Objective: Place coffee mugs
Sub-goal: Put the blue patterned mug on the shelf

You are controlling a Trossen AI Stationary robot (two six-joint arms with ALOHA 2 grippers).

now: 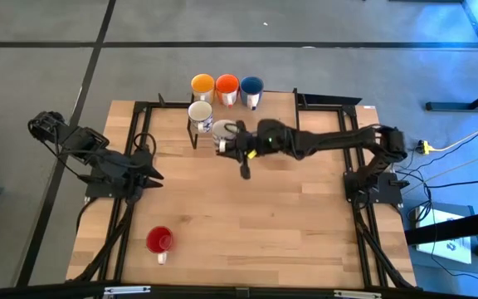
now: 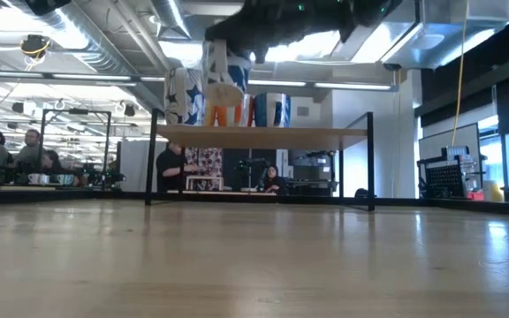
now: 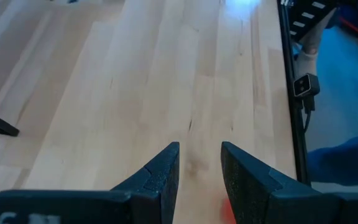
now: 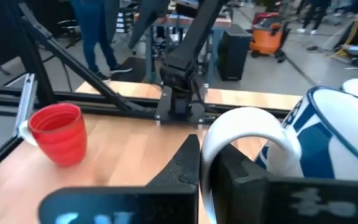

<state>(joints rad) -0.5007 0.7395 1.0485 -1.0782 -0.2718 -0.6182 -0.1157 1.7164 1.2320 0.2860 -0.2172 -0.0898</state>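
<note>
The yellow mug (image 1: 202,84), orange mug (image 1: 226,85) and dark blue mug (image 1: 251,86) stand in a row at the table's far edge, on a raised shelf (image 2: 263,134). A white mug (image 1: 200,112) stands just in front of them. My right gripper (image 1: 229,143) is beside it, shut on the white mug with blue pattern (image 4: 337,140). The red mug (image 1: 160,241) stands upright near the table's near left corner. My left gripper (image 3: 201,168) waits open over the table's left side, touching nothing. My right gripper pinches the patterned mug's white loop handle (image 4: 238,124) between its two fingers (image 4: 188,165). The fingers come roughly level from the table's right. The mug (image 2: 224,75) hangs tilted, lifted clear above the shelf.
A black metal frame (image 1: 193,133) runs round the wooden table (image 1: 264,216) and the shelf stands on its own black legs. The table's middle and near right are bare wood. People sit and stand in the room beyond the far edge (image 2: 170,168).
</note>
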